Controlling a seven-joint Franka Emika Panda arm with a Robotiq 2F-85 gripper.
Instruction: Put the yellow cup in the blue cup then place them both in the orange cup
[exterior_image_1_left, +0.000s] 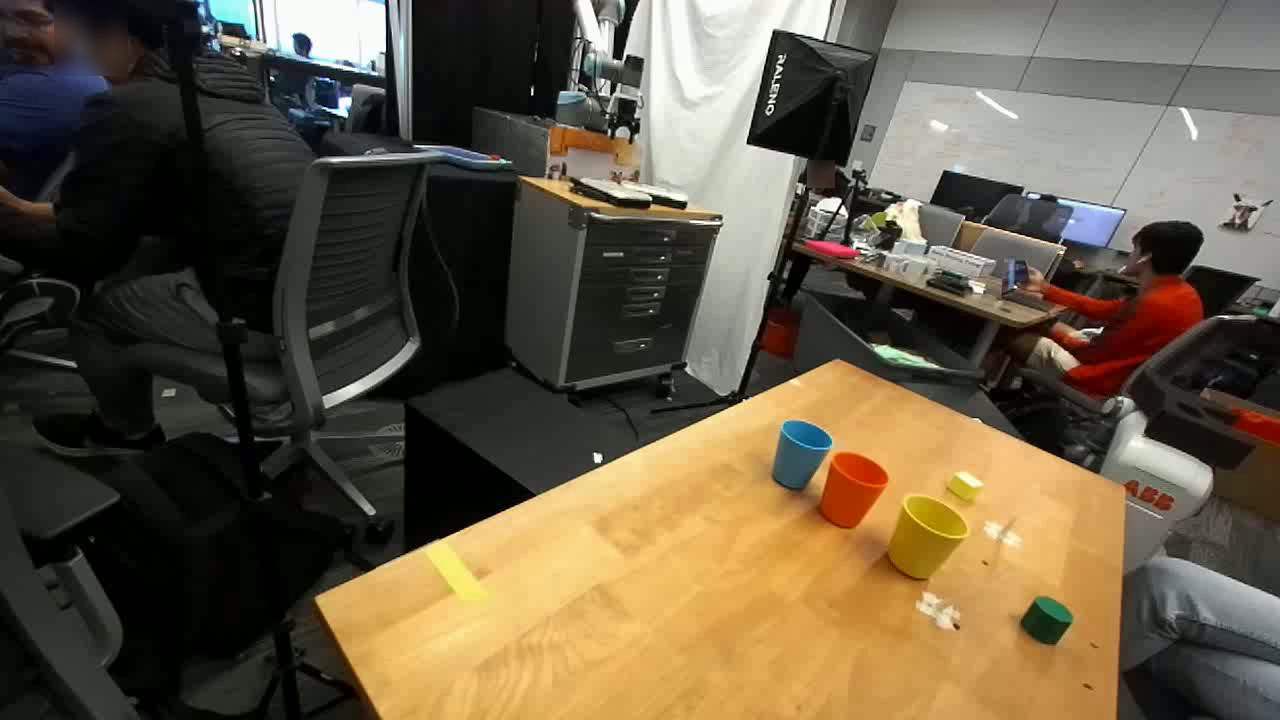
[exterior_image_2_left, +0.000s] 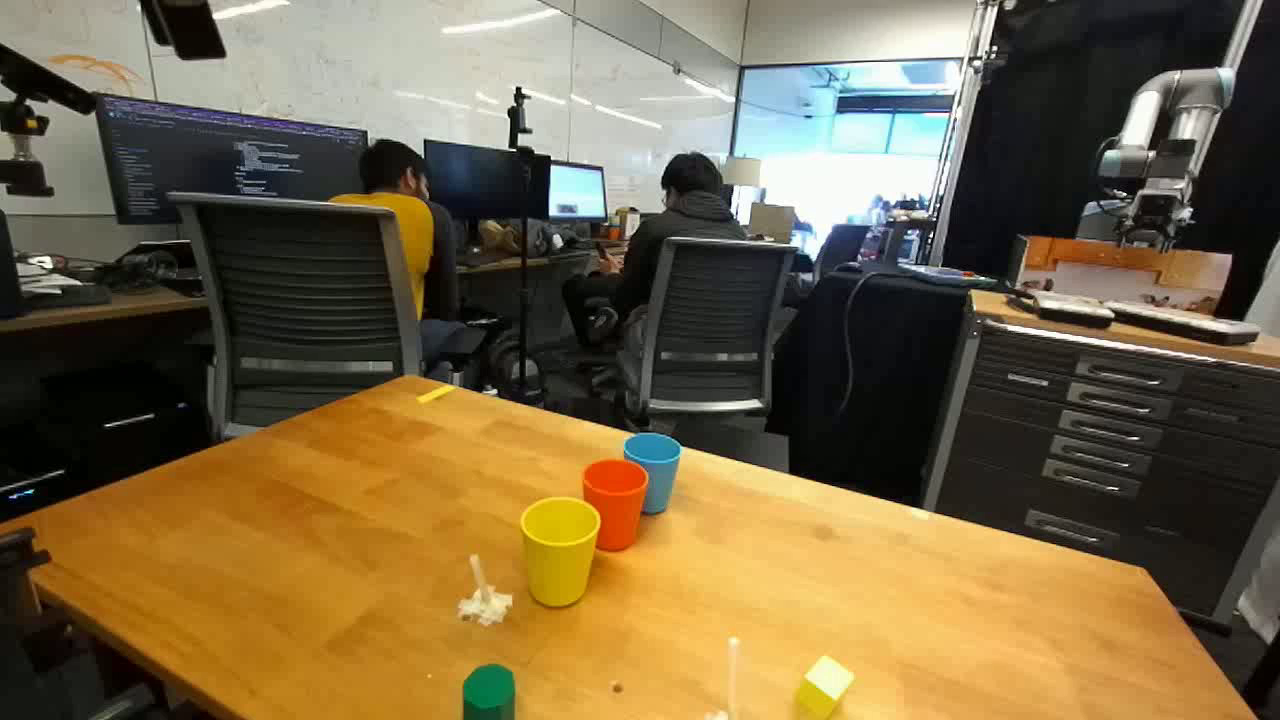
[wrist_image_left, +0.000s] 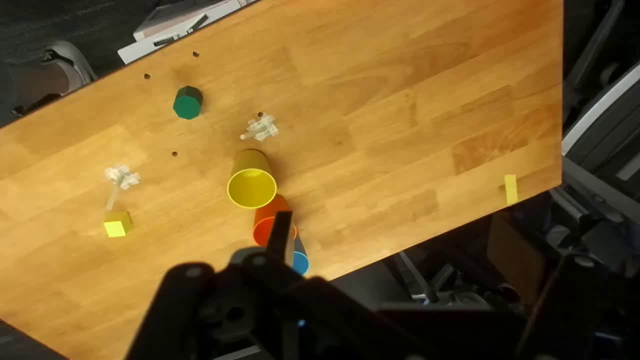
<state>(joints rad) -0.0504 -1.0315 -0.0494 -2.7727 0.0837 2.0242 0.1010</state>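
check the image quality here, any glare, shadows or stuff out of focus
In an exterior view, bright streaks of glare show on the whiteboard and the window is washed out; in the wrist view, the dark finger is soft and out of focus, partly hiding the orange cup, while the yellow cup looks sharper, with a faint shadow beside it.

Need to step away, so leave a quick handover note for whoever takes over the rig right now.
Black gripper fingers: open, holding nothing.
Cups: tapered yellow plastic cup, tapered orange-red plastic cup and tapered blue plastic cup stand upright in a rough row on the wooden table, orange-red in the middle.
Done: nothing nested yet.
Left: yellow into blue, then both together into orange-red.
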